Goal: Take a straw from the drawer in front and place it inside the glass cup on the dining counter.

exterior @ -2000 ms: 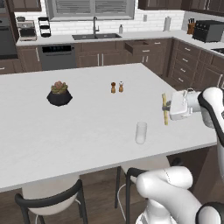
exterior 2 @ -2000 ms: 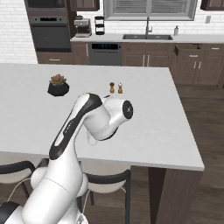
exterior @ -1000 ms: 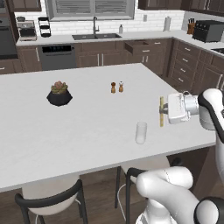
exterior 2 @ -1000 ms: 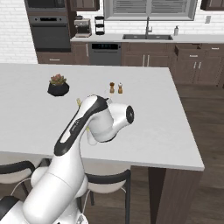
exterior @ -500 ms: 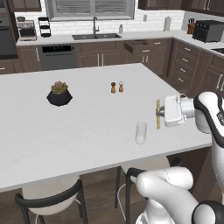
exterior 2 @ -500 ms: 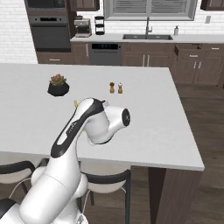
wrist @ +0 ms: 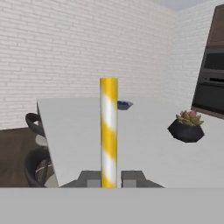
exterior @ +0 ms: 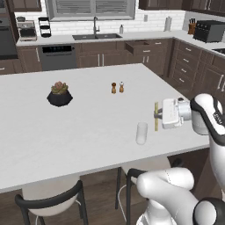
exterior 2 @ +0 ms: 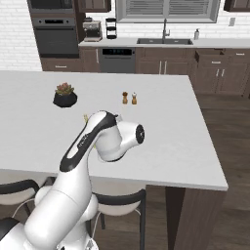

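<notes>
A: End effector [exterior: 157,116] state?

B: Clamped on the straw [exterior: 156,117]. In the hand view the two fingertips [wrist: 89,178] sit tight either side of the yellow-white stick [wrist: 108,131], gripped near its middle. Straw stands upright, long axis vertical, hanging above the desk [exterior: 88,118] near its right edge.

A: Where's the glass cup relative to it?

B: Glass cup [exterior: 141,133] stands on the desk just left of the straw and a bit nearer the front edge. Close beside it, not touching. The straw's lower end looks about level with the cup's rim or slightly below it; hard to call from this angle. My read: the coming move is a short shift left and toward the near edge, probably with some lift first so the tip clears the rim, then straight down. Axis is already right for dropping in.

A: Anything in the way?

B: No. Two brown shakers [exterior: 117,87] are farther back and left, well apart. Potted succulent [exterior: 59,93] is far left. The open drawer [exterior: 139,46] is across the kitchen in the far cabinets. In the right base view the arm's elbow blocks the cup. Main risk I'd guess is knocking the cup over with the tip if the approach comes in low.
</notes>
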Motion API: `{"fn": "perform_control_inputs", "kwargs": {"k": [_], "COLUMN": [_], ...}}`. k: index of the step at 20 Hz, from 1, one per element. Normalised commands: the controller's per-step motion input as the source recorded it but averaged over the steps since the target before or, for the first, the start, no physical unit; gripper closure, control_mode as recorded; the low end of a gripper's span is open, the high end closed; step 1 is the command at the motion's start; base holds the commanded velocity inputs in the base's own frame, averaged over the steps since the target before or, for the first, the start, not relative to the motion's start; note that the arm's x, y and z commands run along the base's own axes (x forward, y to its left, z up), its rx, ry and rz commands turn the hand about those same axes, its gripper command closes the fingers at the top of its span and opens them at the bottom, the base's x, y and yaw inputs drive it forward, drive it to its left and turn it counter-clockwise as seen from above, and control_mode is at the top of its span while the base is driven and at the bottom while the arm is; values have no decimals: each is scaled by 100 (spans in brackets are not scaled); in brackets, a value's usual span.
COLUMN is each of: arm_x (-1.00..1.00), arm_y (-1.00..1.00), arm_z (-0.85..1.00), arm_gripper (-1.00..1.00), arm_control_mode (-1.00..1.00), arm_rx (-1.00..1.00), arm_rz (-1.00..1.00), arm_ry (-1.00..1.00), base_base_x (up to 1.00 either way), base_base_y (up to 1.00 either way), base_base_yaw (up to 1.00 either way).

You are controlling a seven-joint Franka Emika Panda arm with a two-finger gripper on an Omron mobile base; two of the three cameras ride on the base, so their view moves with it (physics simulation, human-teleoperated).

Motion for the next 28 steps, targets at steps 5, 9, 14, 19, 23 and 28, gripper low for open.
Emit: {"fn": "perform_control_inputs", "kwargs": {"k": [5, 9, 14, 19, 23, 28], "arm_x": [15, 12, 11, 14, 13, 16], "arm_y": [0, 0, 0, 0, 0, 0], "arm_z": [-6, -2, -9, -12, -7, -2], "arm_gripper": [100, 100, 100, 100, 100, 100], "arm_control_mode": [-100, -100, -100, -100, -100, -100], "arm_rx": [0, 0, 0, 0, 0, 0], "arm_rz": [0, 0, 0, 0, 0, 0], "arm_ry": [0, 0, 0, 0, 0, 0], "base_base_x": [0, 0, 0, 0, 0, 0], "base_base_y": [0, 0, 0, 0, 0, 0], "base_base_yaw": [0, 0, 0, 0, 0, 0]}}
